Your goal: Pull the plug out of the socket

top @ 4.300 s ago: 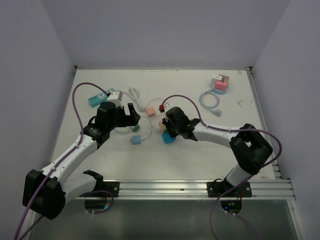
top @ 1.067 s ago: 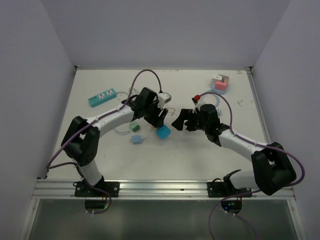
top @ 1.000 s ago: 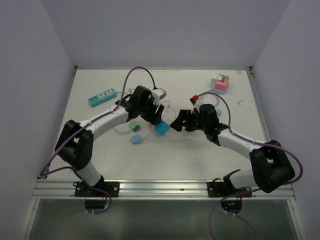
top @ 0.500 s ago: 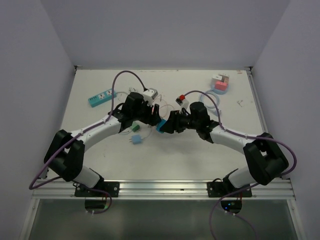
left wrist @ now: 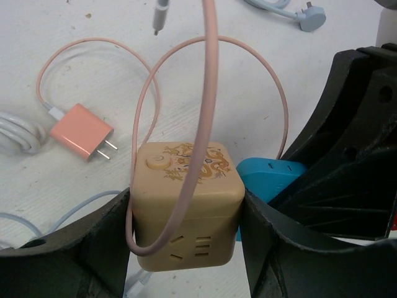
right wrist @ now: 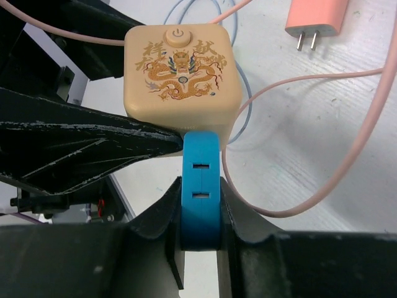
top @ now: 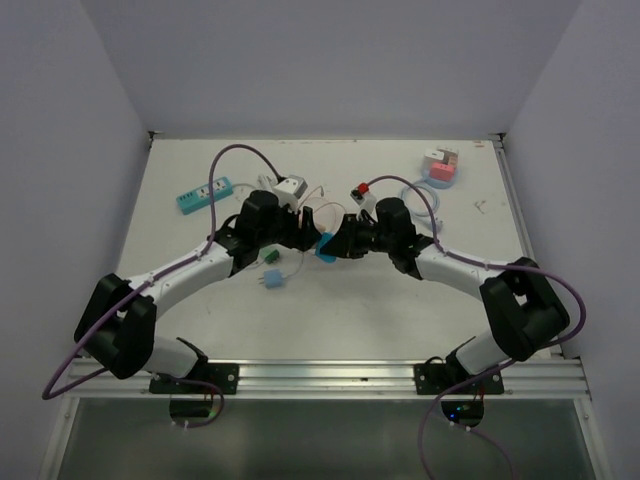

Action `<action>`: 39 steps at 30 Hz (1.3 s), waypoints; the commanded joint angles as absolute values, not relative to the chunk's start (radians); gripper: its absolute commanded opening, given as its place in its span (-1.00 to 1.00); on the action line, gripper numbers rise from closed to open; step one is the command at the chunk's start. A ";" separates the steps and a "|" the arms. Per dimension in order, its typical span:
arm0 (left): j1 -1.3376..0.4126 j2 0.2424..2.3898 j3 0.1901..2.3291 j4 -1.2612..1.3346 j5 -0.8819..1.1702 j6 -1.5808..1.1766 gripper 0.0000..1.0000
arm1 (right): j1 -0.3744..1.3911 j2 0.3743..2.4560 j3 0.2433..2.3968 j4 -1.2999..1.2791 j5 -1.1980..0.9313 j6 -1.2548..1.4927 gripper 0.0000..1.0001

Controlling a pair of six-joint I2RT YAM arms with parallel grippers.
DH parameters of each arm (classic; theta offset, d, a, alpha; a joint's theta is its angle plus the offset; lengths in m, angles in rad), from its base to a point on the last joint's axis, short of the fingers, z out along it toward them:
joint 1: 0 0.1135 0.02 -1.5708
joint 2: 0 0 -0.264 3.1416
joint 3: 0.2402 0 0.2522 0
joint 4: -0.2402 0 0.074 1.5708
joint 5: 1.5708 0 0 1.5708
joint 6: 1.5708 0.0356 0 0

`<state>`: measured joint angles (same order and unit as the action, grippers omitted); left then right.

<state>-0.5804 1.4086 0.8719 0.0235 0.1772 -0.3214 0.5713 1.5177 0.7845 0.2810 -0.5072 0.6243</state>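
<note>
Top view, hands: the left hand [top: 300, 232] and the right hand [top: 342, 240] are set tip to tip over the middle of the white tabletop [top: 350, 320].
Top view, plug: the blue plastic plug [top: 326, 246] is seen between the two hands; the socket is mostly hidden here.
Top view, surroundings: a teal power strip [top: 203, 194] is laid at the far left, a small green adapter [top: 269, 257] just beside the left arm, and a pink-and-white block [top: 440, 165] near the far right corner.
Left wrist view, socket: the beige cube socket [left wrist: 186, 180], printed with a golden dragon, is clamped between the left hand's black fingers [left wrist: 99, 242], one on each side face.
Left wrist view, plug: the plug is seated against the cube's right side, with the right hand's dark frame around it.
Left wrist view, cable: a thin pink cable [left wrist: 208, 93] is looped over the cube; a pink flat-pin charger [left wrist: 82, 131] is laid on the tabletop beyond, to the left.
Right wrist view, plug: the plug is pinched between the right hand's narrowly set fingers [right wrist: 158, 217], and its far end is pressed against the socket's near face, with no gap seen.
Right wrist view, socket: the dragon print and a round power button are turned towards the camera.
</note>
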 commanded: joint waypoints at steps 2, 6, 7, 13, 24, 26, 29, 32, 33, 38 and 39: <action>-0.584 1.350 0.858 0.141 0.051 -0.347 -1.00 | 0.586 1.502 0.816 0.249 -0.489 0.612 -0.99; -0.581 1.330 0.827 0.147 -0.115 -0.342 -1.00 | 0.584 1.488 0.816 0.189 -0.465 0.617 -1.00; -0.581 1.325 0.824 0.147 -0.170 -0.341 -1.00 | 0.584 1.485 0.816 0.158 -0.462 0.618 -1.00; -0.581 1.324 0.825 0.114 -0.392 -0.328 -1.00 | 0.571 1.463 0.799 0.103 -0.456 0.635 -1.00; -0.580 1.370 0.845 0.089 -0.511 -0.316 -1.00 | 0.563 1.430 0.792 0.035 -0.495 0.609 -1.00; -0.580 1.379 0.856 0.084 -0.486 -0.319 -1.00 | 0.563 1.437 0.792 0.026 -0.474 0.600 -1.00; -0.580 1.384 0.874 0.078 -0.436 -0.311 -1.00 | 0.558 1.480 0.795 0.034 -0.472 0.598 -1.00; -0.578 1.399 0.906 0.025 -0.416 -0.310 -1.00 | 0.557 1.554 0.804 0.069 -0.492 0.612 -1.00; -0.577 1.407 0.911 0.012 -0.416 -0.311 -1.00 | 0.555 1.572 0.816 0.080 -0.498 0.615 -1.00; -0.542 1.427 0.916 -0.081 -0.384 -0.340 -1.00 | 0.555 1.686 0.859 0.164 -0.537 0.643 -1.00; -0.534 1.430 0.919 -0.093 -0.373 -0.347 -1.00 | 0.557 1.722 0.883 0.172 -0.541 0.647 -1.00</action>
